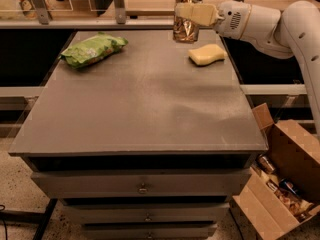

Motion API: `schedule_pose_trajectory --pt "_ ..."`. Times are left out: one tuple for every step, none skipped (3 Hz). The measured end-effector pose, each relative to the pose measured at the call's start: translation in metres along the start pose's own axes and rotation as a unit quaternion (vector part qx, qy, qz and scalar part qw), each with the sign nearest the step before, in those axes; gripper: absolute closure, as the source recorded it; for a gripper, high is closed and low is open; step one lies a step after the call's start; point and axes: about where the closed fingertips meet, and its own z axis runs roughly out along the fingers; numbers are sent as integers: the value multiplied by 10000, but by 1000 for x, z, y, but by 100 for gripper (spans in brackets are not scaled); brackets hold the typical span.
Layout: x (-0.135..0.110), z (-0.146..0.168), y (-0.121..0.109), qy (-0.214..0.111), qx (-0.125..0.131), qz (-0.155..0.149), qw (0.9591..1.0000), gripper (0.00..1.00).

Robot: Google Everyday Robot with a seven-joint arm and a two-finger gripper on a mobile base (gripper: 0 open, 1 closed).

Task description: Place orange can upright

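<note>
The orange can [186, 29] is upright, orange-brown patterned with a silver top, held well above the far right part of the grey table [145, 99]. My gripper [187, 12] comes in from the right on a white arm and is shut on the can, one cream finger [196, 13] lying across its upper front. The can's base hangs well above the tabletop, left of the yellow sponge.
A yellow sponge [206, 54] lies at the far right of the table, close to the can. A green snack bag [92, 49] lies at the far left. An open cardboard box [280, 184] with cans stands on the floor at the right. Drawers sit below the tabletop.
</note>
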Motion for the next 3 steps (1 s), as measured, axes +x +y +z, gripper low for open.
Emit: schedule_pose_trajectory --pt "-2 -12 13 126 -276 -588 9978 100" --pt "0 -9 14 144 -294 -575 9978 100" --pt "1 -11 17 162 -348 -1018 9941 100"
